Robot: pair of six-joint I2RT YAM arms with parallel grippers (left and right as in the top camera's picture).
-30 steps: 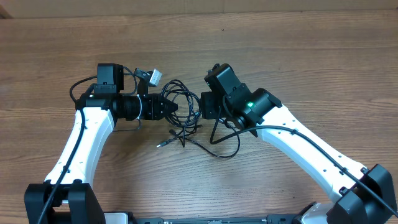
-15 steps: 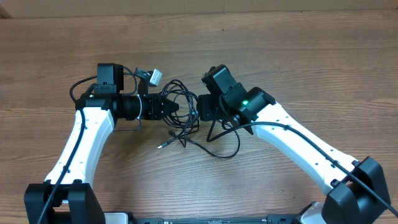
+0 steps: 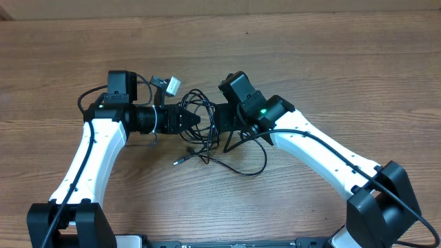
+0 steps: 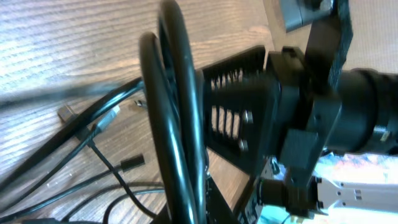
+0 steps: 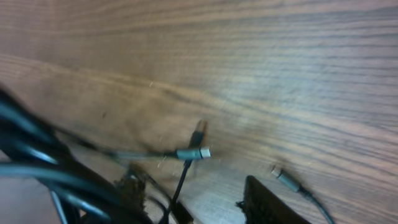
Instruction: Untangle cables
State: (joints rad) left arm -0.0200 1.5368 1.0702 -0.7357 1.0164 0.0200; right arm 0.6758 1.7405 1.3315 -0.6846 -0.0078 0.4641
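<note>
My left jaws and right jaws sat nose to nose over the cables [image 3: 204,141] bunched on the desk [image 3: 331,62], the left shut and the right about half open, so I figured pin one strand firmly and draw another out slow, no yanking.

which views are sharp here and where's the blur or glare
Overhead: sharp and evenly lit; the thin black cables read clearly on the brown wooden table. Left wrist: the cable loops nearest the lens are soft, and glare washes the wood pale at upper left. Right wrist: soft overall; the silver-tipped plug is fuzzy and the dark cords at lower left are smeared.
</note>
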